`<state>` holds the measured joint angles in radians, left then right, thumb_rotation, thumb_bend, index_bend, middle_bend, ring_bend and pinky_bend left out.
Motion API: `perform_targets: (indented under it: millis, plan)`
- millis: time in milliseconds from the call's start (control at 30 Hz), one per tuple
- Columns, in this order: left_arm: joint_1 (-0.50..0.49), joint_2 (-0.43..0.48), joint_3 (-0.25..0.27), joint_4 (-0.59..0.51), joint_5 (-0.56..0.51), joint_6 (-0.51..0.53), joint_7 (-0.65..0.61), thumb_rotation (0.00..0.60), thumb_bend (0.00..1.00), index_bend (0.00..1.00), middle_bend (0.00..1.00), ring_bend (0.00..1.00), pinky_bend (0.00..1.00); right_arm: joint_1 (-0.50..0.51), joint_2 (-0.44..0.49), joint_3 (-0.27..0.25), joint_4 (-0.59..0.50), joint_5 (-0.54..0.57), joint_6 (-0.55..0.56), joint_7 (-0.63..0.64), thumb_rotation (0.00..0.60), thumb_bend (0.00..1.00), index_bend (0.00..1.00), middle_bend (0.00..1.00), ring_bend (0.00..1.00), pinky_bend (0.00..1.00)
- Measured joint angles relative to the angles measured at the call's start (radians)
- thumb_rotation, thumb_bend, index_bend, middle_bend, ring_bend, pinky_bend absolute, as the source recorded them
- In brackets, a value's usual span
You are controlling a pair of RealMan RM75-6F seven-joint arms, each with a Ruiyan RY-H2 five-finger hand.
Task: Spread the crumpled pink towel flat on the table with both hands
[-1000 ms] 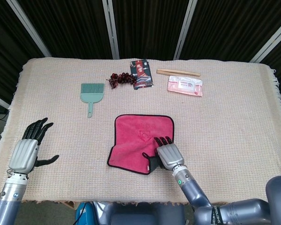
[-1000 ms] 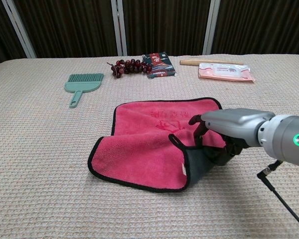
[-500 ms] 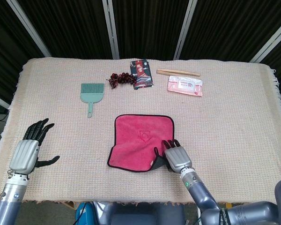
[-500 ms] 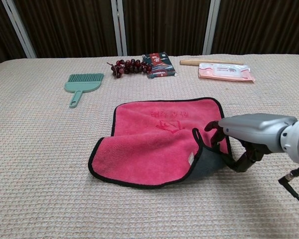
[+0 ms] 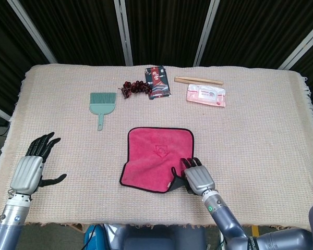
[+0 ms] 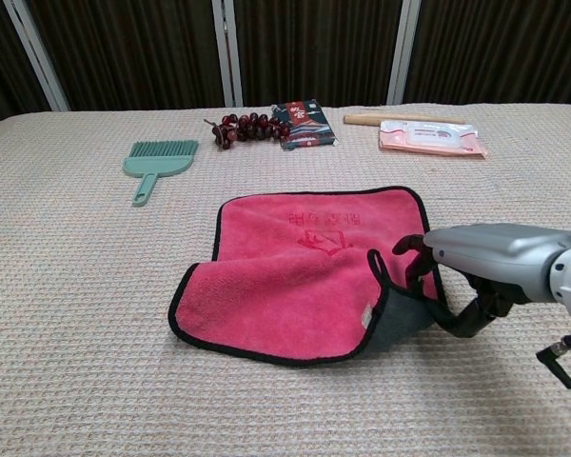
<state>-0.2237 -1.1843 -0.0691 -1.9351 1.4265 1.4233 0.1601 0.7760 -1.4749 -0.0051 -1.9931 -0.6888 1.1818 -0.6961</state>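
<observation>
Towel: pink towel [image 5: 157, 155] mid-table, mostly flat; near-right corner folded, grey underside [image 6: 404, 319] up; near-left edge bulging outward.
Right hand: right hand [image 5: 197, 177] at that folded corner, fingertips [image 6: 406, 249] over the black hem, thumb under the flap; looks like a pinch on the corner, grip not fully visible.
Left hand: left hand [image 5: 30, 167] well apart from towel, near left table edge, fingers spread, holding nothing; head view only.
Risk 1: corner could slip from the pinch w/ a fast pull; fold would stay.
Risk 2: one-handed pull w/o left hand pinning far side could drag the whole towel toward the right, not open it.
Risk 3: left bulge likely left uneven unless left hand comes over.
Change vs 1 s ago: right hand moved right and nearer to robot; folded flap dragged outward, more pink showing; left hand unchanged.
Other items: green brush [image 5: 101, 102], dark grapes [image 5: 134, 87], packets [image 5: 205, 96] at far side.
</observation>
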Motion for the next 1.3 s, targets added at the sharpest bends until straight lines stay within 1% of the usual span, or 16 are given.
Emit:
perform_targets:
  millis: [200,367,400,467,533,600,867,967,1067,1133,1300]
  plan:
    - [0.002,0.001,0.001,-0.001,0.003,-0.004,-0.003,0.600,0.09,0.12,0.01,0.00,0.00,-0.038,0.003,-0.024,0.008,-0.068,0.006,0.044,0.600,0.63,0.53,0.08,0.00,0.00]
    - [0.003,-0.001,0.002,-0.002,0.006,-0.005,0.000,0.600,0.09,0.12,0.01,0.00,0.00,-0.057,0.016,-0.032,0.016,-0.093,-0.003,0.071,0.600,0.63,0.48,0.08,0.00,0.00]
    - [0.004,-0.002,0.002,-0.003,0.006,-0.006,0.001,0.600,0.09,0.12,0.01,0.00,0.00,-0.061,0.021,-0.033,0.016,-0.099,-0.006,0.076,0.600,0.63,0.46,0.08,0.00,0.00]
    - [0.004,-0.003,0.001,-0.003,0.006,-0.006,0.003,0.600,0.09,0.12,0.01,0.00,0.00,-0.071,0.032,-0.036,0.014,-0.113,-0.011,0.089,0.600,0.63,0.40,0.07,0.00,0.00]
    - [0.004,-0.004,0.001,-0.004,0.006,-0.007,0.005,0.600,0.09,0.12,0.01,0.00,0.00,-0.078,0.041,-0.040,0.010,-0.120,-0.016,0.094,0.600,0.63,0.31,0.06,0.00,0.00]
    - [0.004,-0.005,0.001,-0.004,0.006,-0.008,0.007,0.600,0.09,0.12,0.01,0.00,0.00,-0.084,0.050,-0.046,0.003,-0.128,-0.021,0.097,0.600,0.63,0.26,0.05,0.00,0.00]
    - [0.006,-0.006,0.003,-0.007,0.010,-0.010,0.009,0.600,0.09,0.12,0.01,0.00,0.00,-0.103,0.062,-0.053,-0.008,-0.154,-0.028,0.104,0.600,0.63,0.23,0.03,0.00,0.00]
    - [0.008,-0.003,0.003,-0.008,0.011,-0.010,0.006,0.600,0.09,0.12,0.01,0.00,0.00,-0.115,0.069,-0.057,-0.009,-0.169,-0.014,0.101,0.600,0.63,0.17,0.01,0.00,0.00]
    - [0.009,0.002,0.002,-0.009,0.010,-0.010,0.001,0.600,0.09,0.12,0.01,0.00,0.00,-0.121,0.078,-0.057,-0.008,-0.182,0.005,0.090,0.600,0.63,0.06,0.00,0.00,0.00]
    - [0.010,0.006,0.000,-0.011,0.009,-0.009,-0.001,0.600,0.09,0.12,0.01,0.00,0.00,-0.126,0.087,-0.056,-0.008,-0.194,0.026,0.078,0.600,0.64,0.02,0.00,0.00,0.00]
    - [0.011,0.012,0.000,-0.015,0.008,-0.012,-0.004,0.600,0.09,0.12,0.01,0.00,0.00,-0.157,0.125,-0.046,-0.023,-0.232,0.108,0.060,0.600,0.63,0.00,0.00,0.00,0.00]
